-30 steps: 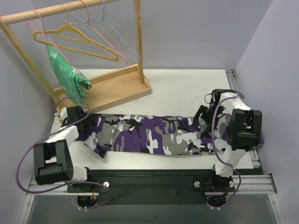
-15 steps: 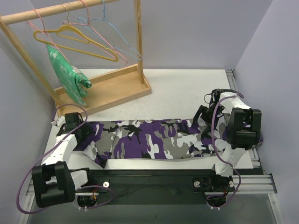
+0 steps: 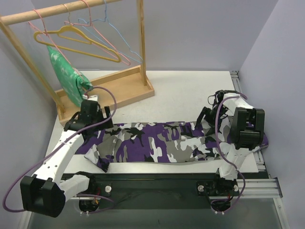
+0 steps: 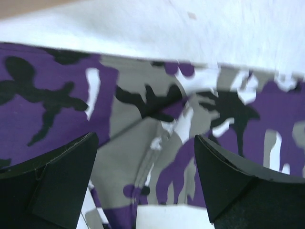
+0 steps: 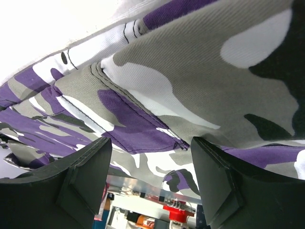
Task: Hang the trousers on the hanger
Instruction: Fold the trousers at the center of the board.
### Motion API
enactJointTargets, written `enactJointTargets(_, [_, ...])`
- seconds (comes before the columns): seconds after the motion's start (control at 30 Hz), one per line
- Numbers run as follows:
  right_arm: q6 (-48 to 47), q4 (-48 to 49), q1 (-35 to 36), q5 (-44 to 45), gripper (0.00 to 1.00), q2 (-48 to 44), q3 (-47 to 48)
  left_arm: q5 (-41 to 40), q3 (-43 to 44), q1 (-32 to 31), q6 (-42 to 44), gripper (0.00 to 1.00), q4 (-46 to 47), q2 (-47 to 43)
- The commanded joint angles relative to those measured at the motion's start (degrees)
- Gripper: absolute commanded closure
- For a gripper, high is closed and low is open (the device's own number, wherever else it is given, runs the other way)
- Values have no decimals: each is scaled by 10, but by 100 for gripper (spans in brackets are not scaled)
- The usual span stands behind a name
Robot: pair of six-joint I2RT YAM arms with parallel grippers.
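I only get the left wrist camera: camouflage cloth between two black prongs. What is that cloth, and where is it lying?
Observer: Those are trousers, laid lengthwise across a white table.
Operator: Is the other arm doing anything?
Observer: The right gripper sits at the right end of the trousers, jaws apart.
Operator: And where is the hanger they go on?
Observer: The yellow hanger hangs on a wooden rail at the back left, well away from the trousers.

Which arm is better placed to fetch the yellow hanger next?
Probably left: the left gripper, open, sits beside the rack holding the hanger; the right gripper is at the trousers' far end.
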Motion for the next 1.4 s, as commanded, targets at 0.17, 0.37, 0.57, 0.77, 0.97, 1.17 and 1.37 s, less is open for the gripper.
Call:
enactJointTargets(0.17, [-12, -5, 4, -19, 32, -2, -11, 22, 88, -147, 12, 10, -192, 113])
enactJointTargets(0.37, [-12, 5, 4, -24, 32, -10, -27, -49, 73, -225, -136, 9, -306, 154])
enactJointTargets(0.57, [-17, 17, 4, -30, 32, -11, -50, -152, 11, -244, -299, 8, -378, 87])
enactJointTargets(0.77, [-17, 24, 4, -39, 32, -9, -58, -154, -40, -241, -363, 8, -374, 65])
enactJointTargets(0.97, [-13, 26, 3, -42, 32, -10, -50, -168, -77, -230, -420, 7, -352, 43])
enactJointTargets(1.17, [-11, 25, 3, -41, 32, -11, -47, -126, -112, -174, -400, 19, -286, 43])
enactJointTargets(1.37, [-9, 25, 1, -38, 32, -11, -45, -120, -108, -102, -362, 69, -259, 31])
